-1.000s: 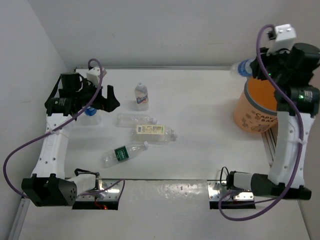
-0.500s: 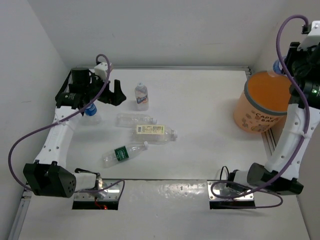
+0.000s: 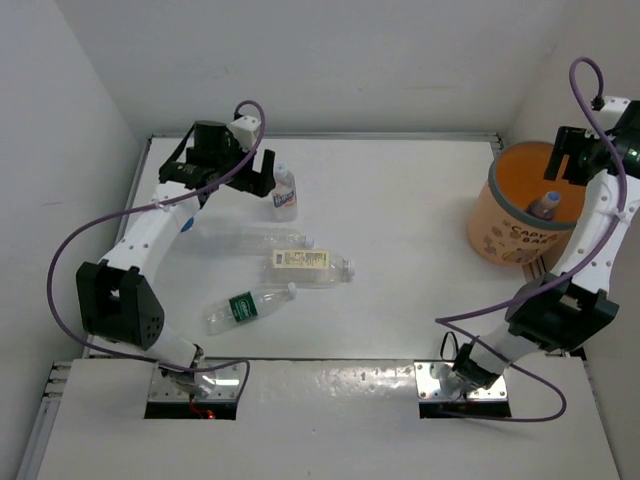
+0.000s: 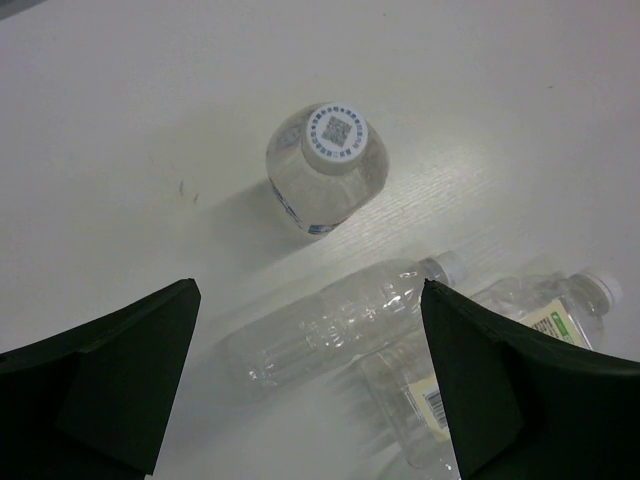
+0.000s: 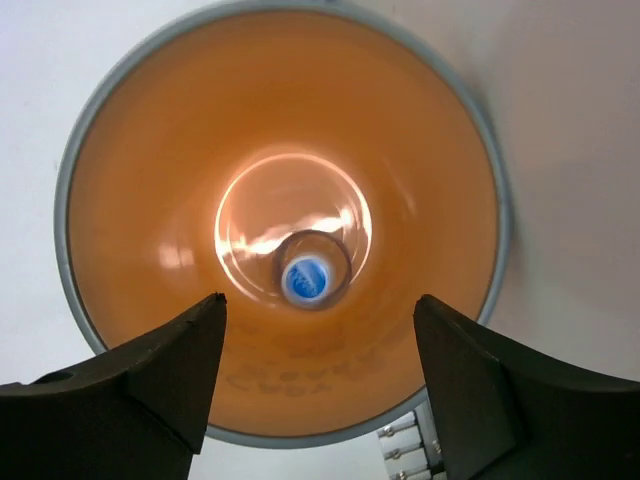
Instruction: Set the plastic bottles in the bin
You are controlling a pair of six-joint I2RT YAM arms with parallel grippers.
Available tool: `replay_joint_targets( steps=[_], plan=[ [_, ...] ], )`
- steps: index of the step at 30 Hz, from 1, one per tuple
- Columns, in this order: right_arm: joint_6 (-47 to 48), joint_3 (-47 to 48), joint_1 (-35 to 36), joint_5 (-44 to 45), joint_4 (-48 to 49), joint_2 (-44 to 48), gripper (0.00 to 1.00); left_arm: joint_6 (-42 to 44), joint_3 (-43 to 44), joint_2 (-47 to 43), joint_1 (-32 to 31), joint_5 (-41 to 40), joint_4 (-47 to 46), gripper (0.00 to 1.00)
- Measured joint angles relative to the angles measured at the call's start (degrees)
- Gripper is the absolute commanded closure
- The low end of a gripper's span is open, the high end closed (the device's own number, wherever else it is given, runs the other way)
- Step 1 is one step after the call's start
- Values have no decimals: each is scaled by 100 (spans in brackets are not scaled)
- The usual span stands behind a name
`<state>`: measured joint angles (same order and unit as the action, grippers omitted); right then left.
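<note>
Five plastic bottles are on the table. One stands upright with a blue label point(image 3: 285, 193) and a white cap point(image 4: 334, 135). A nearly unlabelled one point(image 3: 262, 238) point(image 4: 340, 318) lies on its side, as do a cream-labelled one point(image 3: 308, 264) point(image 4: 545, 312) and a green-labelled one point(image 3: 248, 306). My left gripper point(image 3: 256, 180) point(image 4: 308, 292) hangs open just left of the upright bottle, above the unlabelled one, and holds nothing. The orange bin point(image 3: 512, 232) point(image 5: 75, 200) stands at the right, with a blue-capped bottle point(image 3: 545, 205) point(image 5: 306, 278) upright inside. My right gripper point(image 3: 578, 165) point(image 5: 320, 298) is open above it, empty.
White walls close in the table at the back and on both sides. The bin stands close to the right wall, next to a metal rail point(image 3: 538, 285). Purple cables point(image 3: 75, 250) loop from both arms.
My right gripper swung over the bin and opened, and the blue-capped bottle it carried now stands inside. My left arm moved from the table's left edge rightward to the upright bottle.
</note>
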<state>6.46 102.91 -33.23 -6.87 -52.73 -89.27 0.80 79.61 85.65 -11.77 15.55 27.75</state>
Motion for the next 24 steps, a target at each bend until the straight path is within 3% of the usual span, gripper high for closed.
replay_joint_targets(
  steps=[8, 13, 21, 24],
  plan=[
    [0, 103, -46, -501, -435, 140, 21, 68, 433, 822, -164, -42, -413, 0],
    [0, 203, -44, -916, -656, 424, 19, 72, 577, 1169, -181, 160, -614, 5],
    [0, 116, -44, -1587, -931, 883, 16, 96, 850, 1661, -216, 535, -785, 20],
    [4, 76, -44, -1792, -1019, 970, 15, 105, 907, 1764, -245, 608, -833, 34]
  ],
)
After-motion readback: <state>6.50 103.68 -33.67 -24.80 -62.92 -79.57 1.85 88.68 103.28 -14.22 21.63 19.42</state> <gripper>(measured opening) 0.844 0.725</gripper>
